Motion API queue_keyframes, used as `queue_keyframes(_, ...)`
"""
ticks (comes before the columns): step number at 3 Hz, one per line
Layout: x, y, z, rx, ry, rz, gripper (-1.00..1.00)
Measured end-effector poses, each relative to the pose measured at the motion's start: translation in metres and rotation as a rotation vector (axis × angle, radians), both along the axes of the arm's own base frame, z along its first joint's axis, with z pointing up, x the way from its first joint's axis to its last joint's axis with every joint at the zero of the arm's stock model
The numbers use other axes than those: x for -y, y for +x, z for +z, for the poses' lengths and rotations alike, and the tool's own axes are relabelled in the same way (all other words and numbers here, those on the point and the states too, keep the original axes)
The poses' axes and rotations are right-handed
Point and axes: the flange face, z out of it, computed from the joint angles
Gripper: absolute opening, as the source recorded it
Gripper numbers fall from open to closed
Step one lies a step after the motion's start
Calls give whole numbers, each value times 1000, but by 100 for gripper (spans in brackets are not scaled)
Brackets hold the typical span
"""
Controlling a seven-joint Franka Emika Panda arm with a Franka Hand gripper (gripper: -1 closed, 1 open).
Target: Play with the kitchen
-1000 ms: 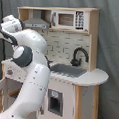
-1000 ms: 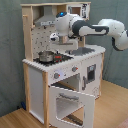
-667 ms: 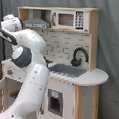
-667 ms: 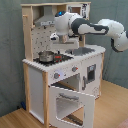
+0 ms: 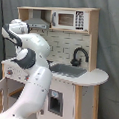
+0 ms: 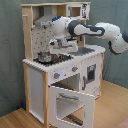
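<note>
The kitchen (image 6: 60, 70), a tall child's toy of light wood and white panels, stood against a grey wall in both exterior views, on a wooden floor. In the second exterior view its oven door (image 6: 72, 104) hung open, swung out sideways from the base. On the counter sat a hob (image 6: 52, 59) with a small metal pot (image 6: 45, 56) on it, and a grey hood (image 6: 46, 21) hung above. In the first exterior view a black faucet (image 5: 78, 55) arched over the grey sink (image 5: 69, 70), with a microwave (image 5: 70, 19) on the shelf above.

The white arm (image 6: 102, 33) reached across the kitchen from the second exterior view's right. Its gripper (image 6: 56, 44) hung just to the right of the pot. Compared with a second earlier, the wrist had moved further toward the hood and lower over the hob. The fingers were apart. In the first exterior view the arm's body (image 5: 32, 69) hid the hob side of the counter.
</note>
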Motion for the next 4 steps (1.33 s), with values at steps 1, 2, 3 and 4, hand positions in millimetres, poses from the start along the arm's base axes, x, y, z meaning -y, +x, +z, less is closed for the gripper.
queue_keyframes(1, 0, -1, 1, 0, 2, 1, -100)
queue_keyframes(2, -14, -20, 22, 11, 60, 12, -100)
queue_keyframes(3, -38, -34, 41, 96, 131, 50, -100)
queue_keyframes(4, -38, -24, 43, 155, 148, 41, -100)
